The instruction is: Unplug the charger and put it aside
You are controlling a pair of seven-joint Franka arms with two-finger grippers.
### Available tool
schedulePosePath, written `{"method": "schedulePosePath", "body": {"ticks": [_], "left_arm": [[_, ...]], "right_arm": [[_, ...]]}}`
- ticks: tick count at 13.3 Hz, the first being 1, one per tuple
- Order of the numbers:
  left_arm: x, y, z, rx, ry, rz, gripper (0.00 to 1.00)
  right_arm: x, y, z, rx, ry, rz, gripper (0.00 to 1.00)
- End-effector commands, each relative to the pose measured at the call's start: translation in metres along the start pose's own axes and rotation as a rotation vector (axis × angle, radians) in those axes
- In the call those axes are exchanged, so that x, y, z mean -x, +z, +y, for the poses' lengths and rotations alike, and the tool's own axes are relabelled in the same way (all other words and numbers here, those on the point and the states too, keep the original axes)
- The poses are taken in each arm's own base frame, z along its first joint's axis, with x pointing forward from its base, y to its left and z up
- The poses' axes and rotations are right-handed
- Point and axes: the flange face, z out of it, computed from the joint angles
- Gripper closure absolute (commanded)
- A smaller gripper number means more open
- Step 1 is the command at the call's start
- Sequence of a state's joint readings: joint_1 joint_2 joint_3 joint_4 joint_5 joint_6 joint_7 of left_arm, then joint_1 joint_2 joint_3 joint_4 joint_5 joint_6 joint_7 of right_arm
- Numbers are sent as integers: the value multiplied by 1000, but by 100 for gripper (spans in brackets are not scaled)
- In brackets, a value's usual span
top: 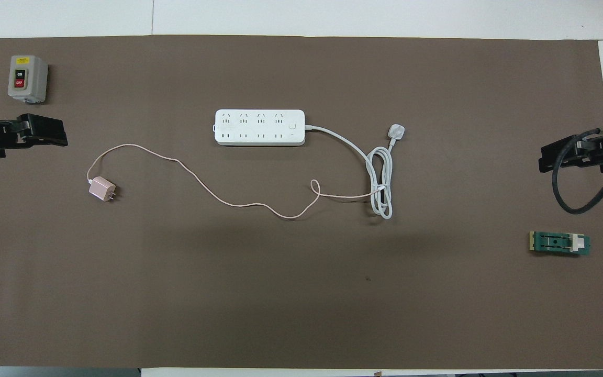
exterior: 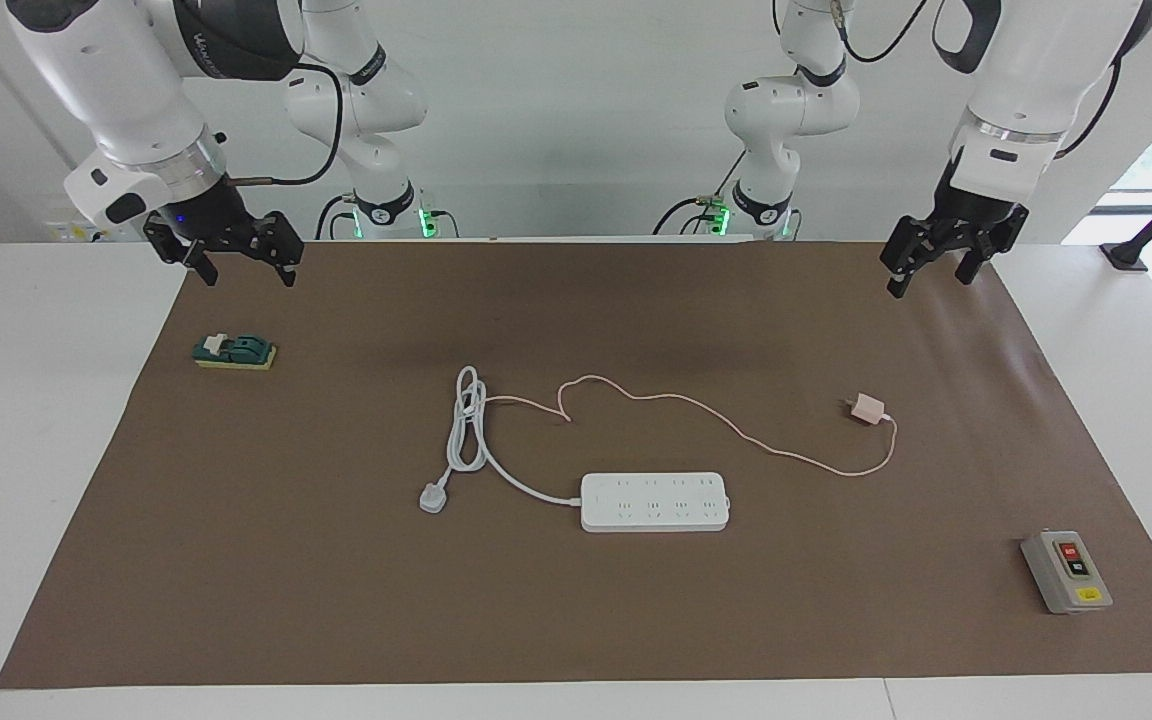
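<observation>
Charger (exterior: 868, 407) unplugged on mat (exterior: 576, 620), at 8 o'clock of power strip (top: 259, 127) overhead, left gripper (exterior: 928, 267) wide, raised, empty, right gripper (exterior: 238, 263) wide, raised, empty

White tabletop (exterior: 46, 450) under a brown mat (exterior: 576, 620). On the mat: white power strip (exterior: 655, 501) with coiled cord and plug (exterior: 433, 497); pink charger (exterior: 868, 407), unplugged, cable trailing to the coil; grey switch box (exterior: 1066, 571); green switch (exterior: 234, 352).

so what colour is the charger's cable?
Pale pink, same as the charger cube; the cable shows best in the overhead view.
</observation>
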State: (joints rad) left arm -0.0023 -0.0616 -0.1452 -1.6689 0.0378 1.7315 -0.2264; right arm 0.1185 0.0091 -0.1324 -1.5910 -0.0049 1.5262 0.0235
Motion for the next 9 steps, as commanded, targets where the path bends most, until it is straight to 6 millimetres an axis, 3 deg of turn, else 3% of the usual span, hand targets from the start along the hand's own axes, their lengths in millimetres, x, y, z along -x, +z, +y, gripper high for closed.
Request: {"method": "schedulePosePath", "body": {"ticks": [1,3,5,9], "left_arm": [[20,5,-6,-32,119,-83,0],[25,16,-7,-32,186,-149,0],[24,26,18,-26,220,-161,0],[21,23,6,-26,205,-154,0]], "right_arm": [[4,1,2,4,-14,-20,0],[4,4,-2,6,-22,-26,0],[5,3,-5,6,-26,-24,0],[6,2,-2,5,-23,-23,0]]}}
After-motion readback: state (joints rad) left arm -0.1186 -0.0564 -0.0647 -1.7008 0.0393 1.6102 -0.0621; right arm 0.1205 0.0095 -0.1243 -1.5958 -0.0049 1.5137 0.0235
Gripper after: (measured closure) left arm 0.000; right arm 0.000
